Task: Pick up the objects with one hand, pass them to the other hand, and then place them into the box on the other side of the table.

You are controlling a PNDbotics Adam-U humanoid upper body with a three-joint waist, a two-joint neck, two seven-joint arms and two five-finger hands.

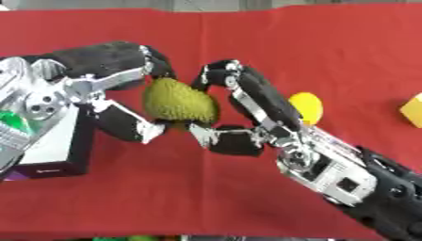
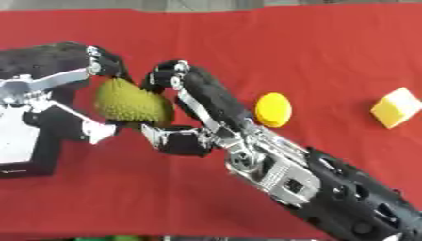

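A: Spiky green fruit, durian-like, held up between both hands over the red tabletop, left of centre. Not resting on the cloth, as far as I can judge.

B: Who has it?

A: Both touch it. Right hand has fingers curled over the fruit's top and right flank, thumb tucked under its lower end. Left hand closes on it from the other side, fingers arched over the top, thumb low on the near side.

B: So the step is the handover.

A: That is my reading: mid-pass. Which hand is giving I cannot tell from this alone. The box lies at the left edge, under the left arm, pale inside with dark walls, so left likely receives.

B: Next move?

A: The giving hand must uncurl and back off without dragging the spikes; the other then carries the fruit the short way to the box.

B: Room?

A: Tight at the left: the box sits just below the left wrist, close to the picture's edge. Right of the hands, a yellow round piece lies just beside the right forearm, and a yellow block well apart near the right edge. Open cloth behind and in front.
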